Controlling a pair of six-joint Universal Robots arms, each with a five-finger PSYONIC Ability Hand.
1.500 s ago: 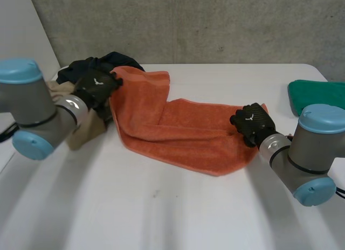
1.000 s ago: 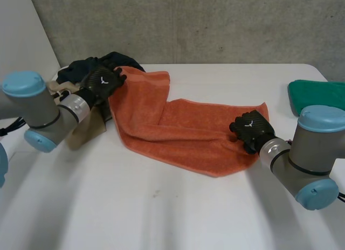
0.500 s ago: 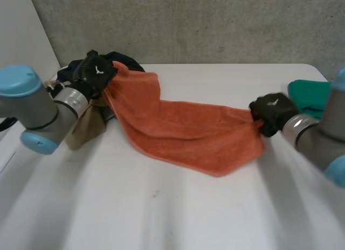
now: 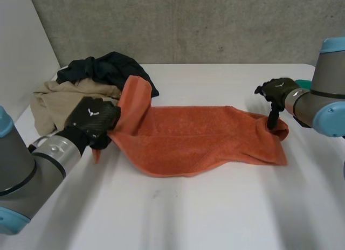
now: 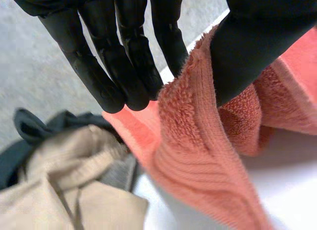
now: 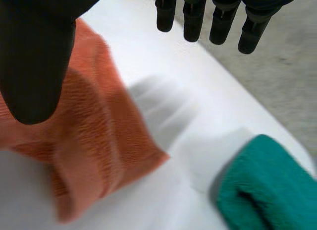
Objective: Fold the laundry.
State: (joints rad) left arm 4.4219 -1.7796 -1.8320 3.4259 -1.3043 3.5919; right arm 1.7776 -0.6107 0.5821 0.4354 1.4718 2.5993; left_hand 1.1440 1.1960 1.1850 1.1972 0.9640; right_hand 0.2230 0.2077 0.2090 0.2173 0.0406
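Note:
An orange towel (image 4: pixel 199 137) lies stretched across the middle of the white table (image 4: pixel 178 212). Its left end is raised and folded over. My left hand (image 4: pixel 91 119) holds that left end. In the left wrist view the straight fingers (image 5: pixel 124 56) and the thumb pinch the towel's thick edge (image 5: pixel 190 136) between them. My right hand (image 4: pixel 278 91) hovers just above the towel's right end, open, its thumb pointing down at the corner. In the right wrist view its fingers (image 6: pixel 218 22) are straight and spread from the thumb (image 6: pixel 34 51), and the towel's corner (image 6: pixel 84 141) lies loose on the table beneath.
A pile of dark (image 4: pixel 108 69) and beige (image 4: pixel 59 99) clothes sits at the far left, just behind my left hand; the beige cloth (image 5: pixel 64 190) lies beside the towel. A folded green cloth (image 6: pixel 262 190) lies right of the towel's right end. A concrete wall stands behind the table.
My left hand closed on the towel's left end and pulled it toward the near side. My right hand drew the right end outward, then let go. The towel now lies stretched out.

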